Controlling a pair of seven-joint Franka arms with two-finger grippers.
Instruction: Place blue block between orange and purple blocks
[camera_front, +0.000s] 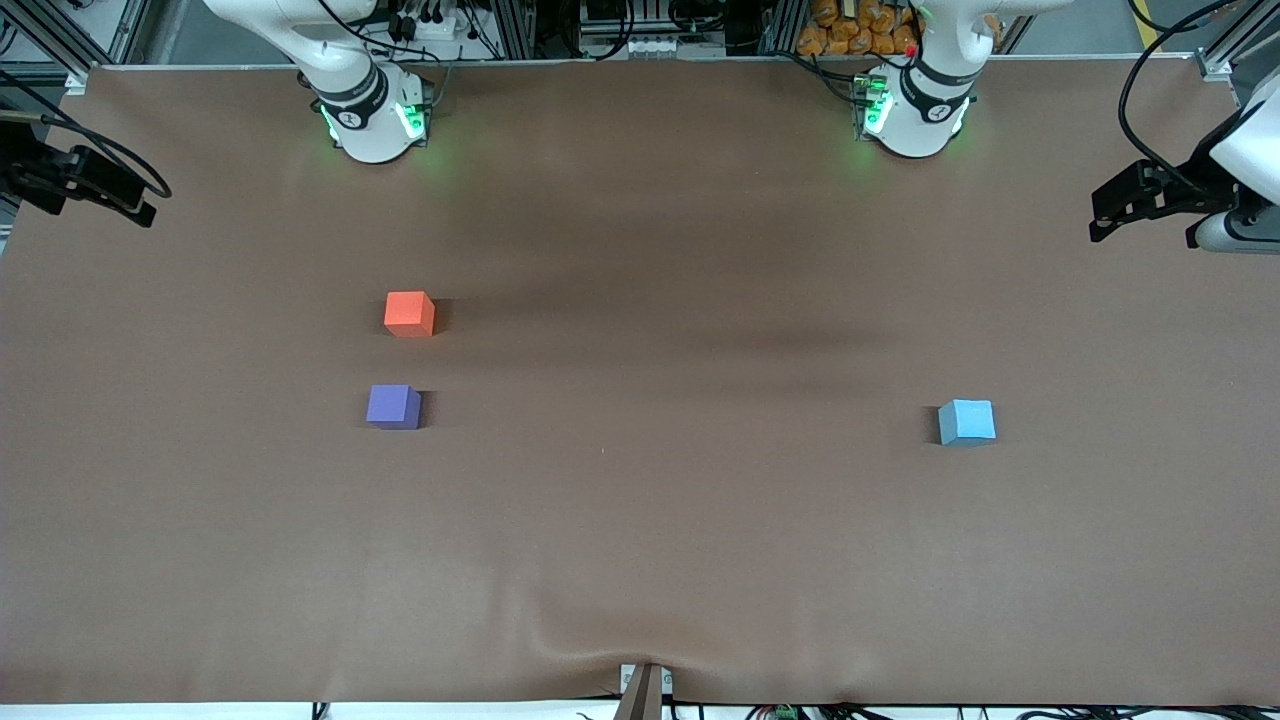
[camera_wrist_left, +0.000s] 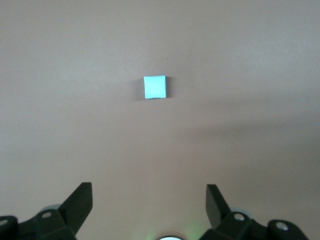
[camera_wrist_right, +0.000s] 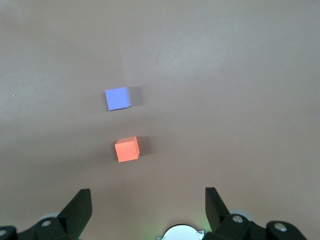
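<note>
Starting layout. The left gripper (camera_wrist_left: 149, 202), jaws spread and empty, hangs high over the blue block (camera_wrist_left: 154, 87), suiting a descent. The right gripper (camera_wrist_right: 148, 202), likewise spread, waits above the orange block (camera_wrist_right: 126, 149) and purple block (camera_wrist_right: 118, 98), whose gap is unfilled.

Brown table (camera_front: 640, 560); three cubes (camera_front: 409, 314)

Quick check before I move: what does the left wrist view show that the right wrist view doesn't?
Only the left wrist view shows the blue block, alone on the table, with the left gripper open above it. Only the right wrist view shows the orange block and purple block, apart, under the open right gripper. Both show the bare brown table.
</note>
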